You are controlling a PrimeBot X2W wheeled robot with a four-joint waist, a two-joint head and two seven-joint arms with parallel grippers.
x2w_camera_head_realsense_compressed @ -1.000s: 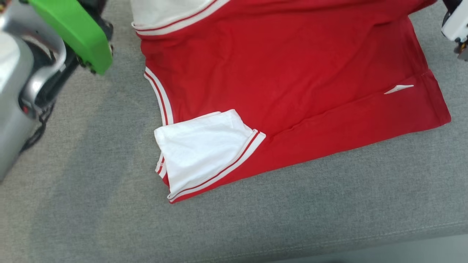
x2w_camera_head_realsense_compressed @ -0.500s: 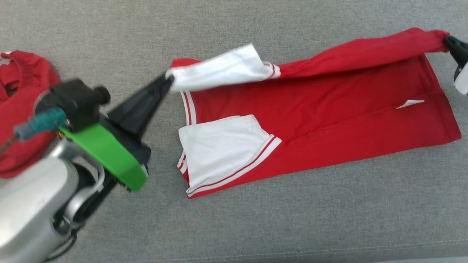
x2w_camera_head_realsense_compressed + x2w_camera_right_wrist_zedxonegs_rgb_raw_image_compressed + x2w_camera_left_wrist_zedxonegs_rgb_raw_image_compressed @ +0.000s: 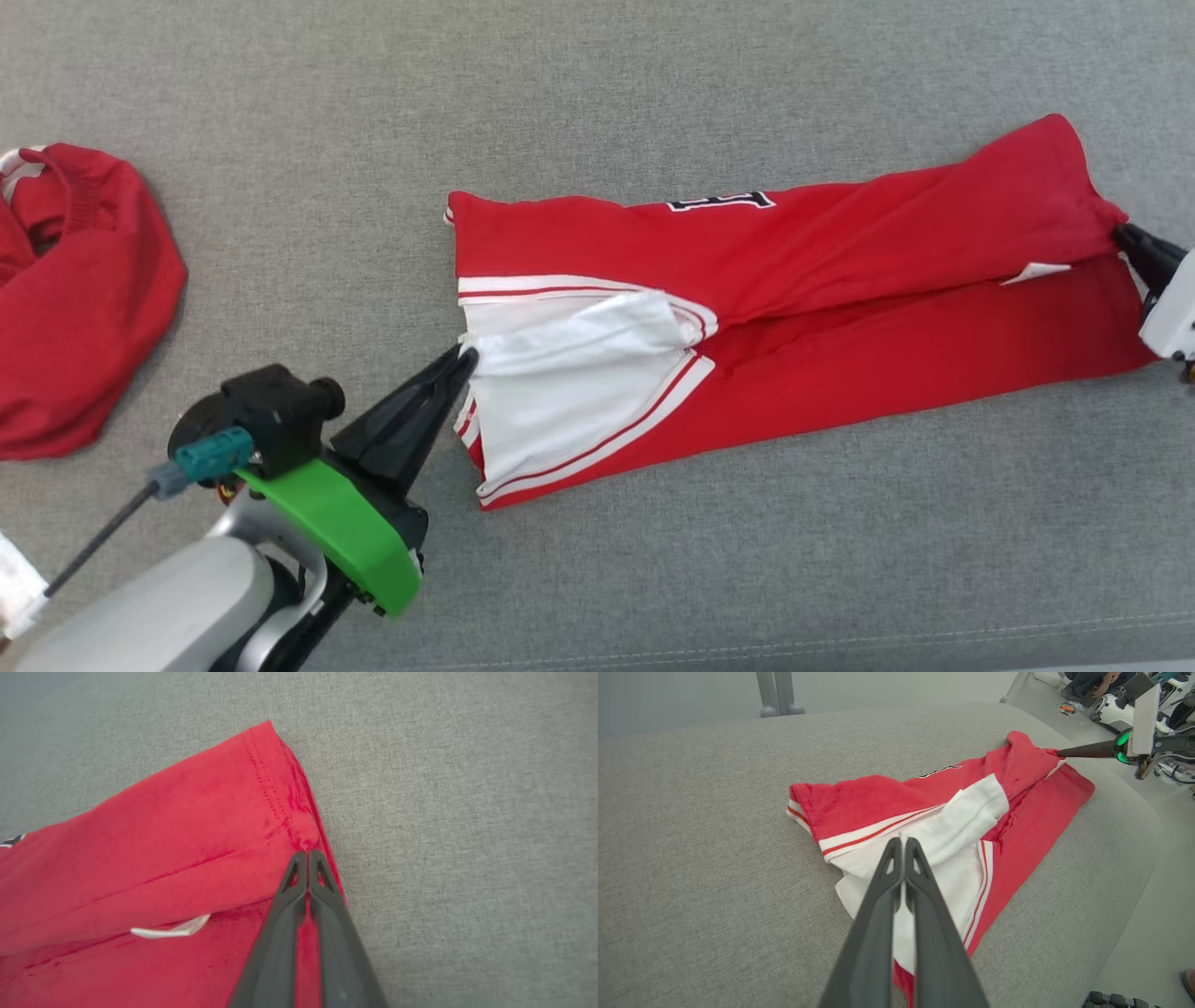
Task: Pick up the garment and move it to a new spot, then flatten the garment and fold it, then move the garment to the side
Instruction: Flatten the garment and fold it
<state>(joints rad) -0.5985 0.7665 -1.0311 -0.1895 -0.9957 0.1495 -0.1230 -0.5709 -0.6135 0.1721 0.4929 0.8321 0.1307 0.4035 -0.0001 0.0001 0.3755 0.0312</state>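
A: Garment [image 3: 840, 271], material and shape?
B: Red knit with white sleeves trimmed in red stripes, folded into a long band. It lies flat mid-worktop [image 3: 653, 93] on coarse grey weave.
A: Claws?
B: The left claw [image 3: 464, 357] is pinched tight on the white sleeve edge at the band's left end. The right claw [image 3: 1123, 235] is pinched on the stitched red hem corner at the right end.
A: Room?
B: Open weave beyond both long edges. A second red garment [image 3: 84, 308] lies heaped well apart, far left.
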